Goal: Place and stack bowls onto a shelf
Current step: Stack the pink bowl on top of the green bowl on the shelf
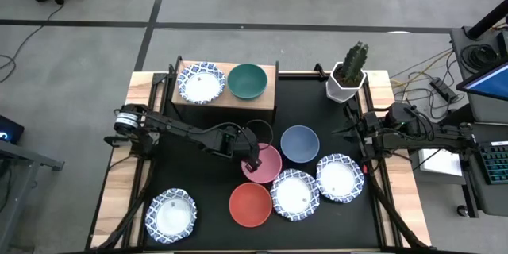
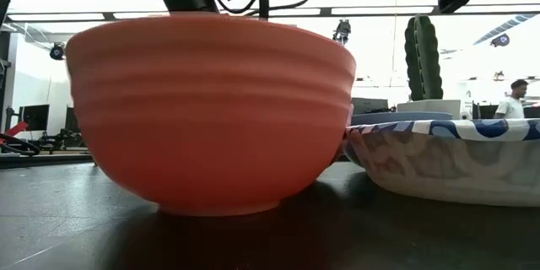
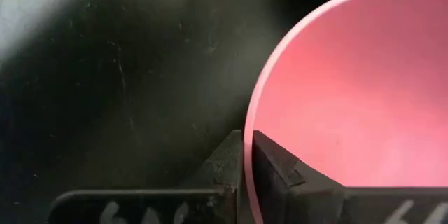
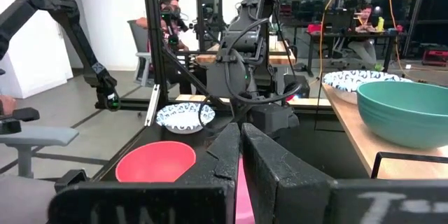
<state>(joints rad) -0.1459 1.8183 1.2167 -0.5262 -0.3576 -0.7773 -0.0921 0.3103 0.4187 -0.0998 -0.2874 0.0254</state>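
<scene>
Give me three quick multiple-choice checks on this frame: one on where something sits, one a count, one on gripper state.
1. Where is the green bowl?
A. On the shelf, beside a patterned bowl
B. On the black mat by the red bowl
C. Inside the cactus pot

2. How many bowls are on the shelf?
A. None
B. Two
C. Four

3. What is the left gripper doing?
A. Hanging open above the shelf
B. Shut on the rim of the pink bowl
C. Holding the red bowl

Answers:
1. A, as the high view shows the green bowl on the wooden board next to the patterned one.
2. B, as only those two sit on the board; the other six lie on the mat.
3. B, as the left wrist view shows one finger on each side of the pink rim.
</scene>
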